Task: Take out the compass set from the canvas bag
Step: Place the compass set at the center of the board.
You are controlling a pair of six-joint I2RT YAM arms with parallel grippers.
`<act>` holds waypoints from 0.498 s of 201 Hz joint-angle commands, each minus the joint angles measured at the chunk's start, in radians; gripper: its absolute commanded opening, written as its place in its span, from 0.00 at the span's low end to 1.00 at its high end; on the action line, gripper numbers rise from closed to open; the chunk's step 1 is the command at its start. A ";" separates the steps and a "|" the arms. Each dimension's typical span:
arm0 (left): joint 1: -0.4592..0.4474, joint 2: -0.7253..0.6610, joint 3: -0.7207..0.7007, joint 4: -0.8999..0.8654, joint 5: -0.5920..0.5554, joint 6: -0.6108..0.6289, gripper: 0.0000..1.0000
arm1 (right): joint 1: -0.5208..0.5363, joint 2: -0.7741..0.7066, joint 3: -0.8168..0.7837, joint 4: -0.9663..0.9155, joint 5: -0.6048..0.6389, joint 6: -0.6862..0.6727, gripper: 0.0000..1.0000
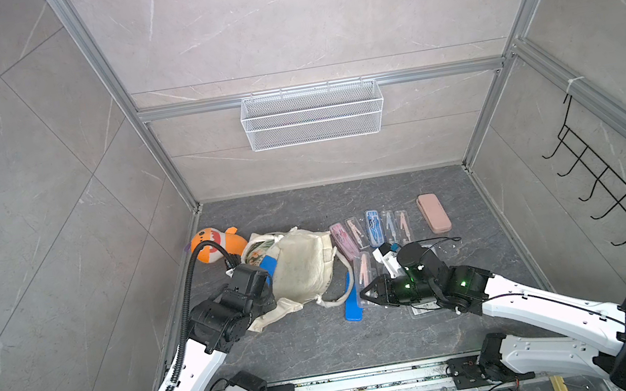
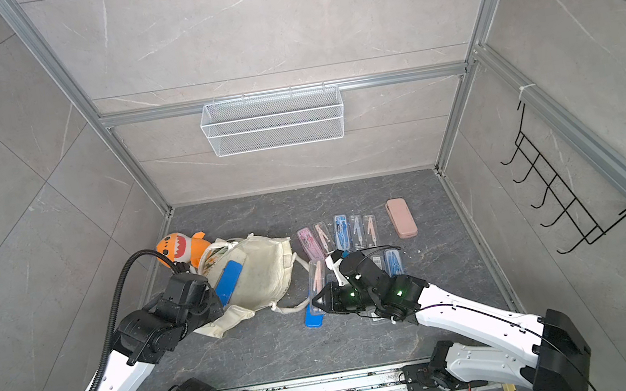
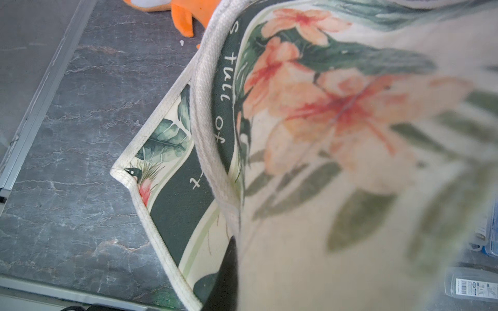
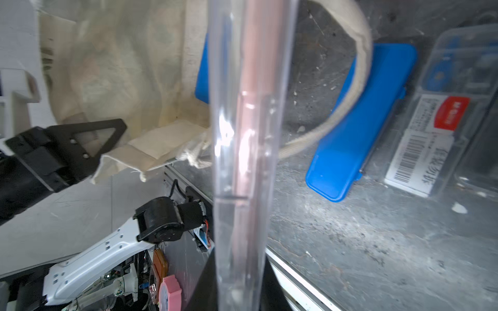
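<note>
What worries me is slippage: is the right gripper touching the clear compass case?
Touching. In the right wrist view the right gripper clamps the clear compass case from both sides.

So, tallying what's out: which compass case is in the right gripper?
The clear case with a pink compass beside the blue case, clamped in the right gripper; the back row lies free.

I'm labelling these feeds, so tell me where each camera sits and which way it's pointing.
Top views: high at the front, looking down; left arm and right arm show.
Left wrist: close against the bag's flower print; one dark finger shows.
Right wrist: looks along a clear case toward the bag; left arm shows.
Shared: bag in all; blue case, top and right wrist.
</note>
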 commanded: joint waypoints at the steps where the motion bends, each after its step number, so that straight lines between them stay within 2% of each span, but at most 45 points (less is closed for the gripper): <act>1: 0.035 -0.024 0.029 -0.013 0.061 -0.003 0.00 | -0.002 0.079 -0.008 0.054 -0.021 -0.032 0.09; 29: 0.103 -0.040 0.023 -0.006 0.127 -0.002 0.00 | -0.003 0.212 0.009 0.141 -0.041 -0.033 0.10; 66: 0.235 -0.052 0.037 -0.021 0.204 0.019 0.00 | 0.000 0.382 0.066 0.206 -0.053 -0.011 0.10; 100: 0.256 -0.057 0.031 -0.003 0.243 0.030 0.00 | 0.004 0.527 0.150 0.233 -0.052 0.020 0.10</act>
